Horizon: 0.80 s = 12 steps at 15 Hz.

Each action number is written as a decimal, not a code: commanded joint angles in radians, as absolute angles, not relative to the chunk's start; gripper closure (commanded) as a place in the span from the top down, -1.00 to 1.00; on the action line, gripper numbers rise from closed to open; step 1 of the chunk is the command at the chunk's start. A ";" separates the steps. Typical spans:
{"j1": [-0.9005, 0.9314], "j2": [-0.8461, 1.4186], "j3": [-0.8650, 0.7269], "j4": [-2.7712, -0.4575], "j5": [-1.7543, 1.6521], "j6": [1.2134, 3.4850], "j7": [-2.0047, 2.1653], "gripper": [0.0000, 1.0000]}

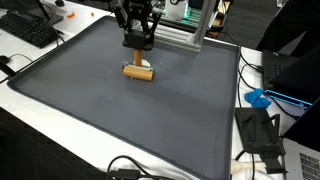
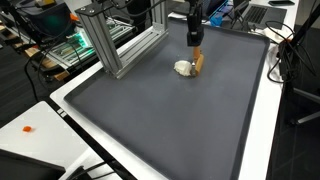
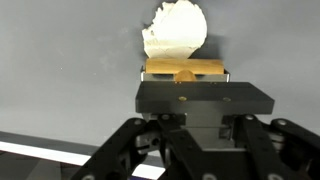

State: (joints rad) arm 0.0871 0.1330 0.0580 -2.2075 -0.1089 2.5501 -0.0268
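A short wooden hand roller and a white, ragged-edged piece of dough lie on the dark grey mat (image 1: 120,120). In the wrist view the roller runs crosswise just beyond my gripper, and the white dough lies past it. My gripper (image 1: 139,58) comes straight down on the roller and is shut on the black block on top of its wooden handle (image 1: 139,71). In an exterior view the white dough (image 2: 183,68) rests on the mat beside the roller (image 2: 197,62), under the gripper (image 2: 196,48). The fingertips are hidden behind the gripper body in the wrist view.
An aluminium frame (image 2: 120,45) stands just behind the gripper at the mat's far edge. A black keyboard (image 1: 30,28) lies off one corner. A blue object (image 1: 258,98), black boxes and cables (image 1: 262,130) crowd the white table beside the mat.
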 commanded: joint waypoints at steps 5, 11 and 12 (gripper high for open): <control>0.091 0.058 0.049 -2.196 -0.072 2.450 0.253 -0.56; 0.092 0.035 0.055 -2.155 -0.061 2.231 0.553 -0.56; 0.091 0.039 0.056 -2.149 -0.036 2.204 0.585 -0.56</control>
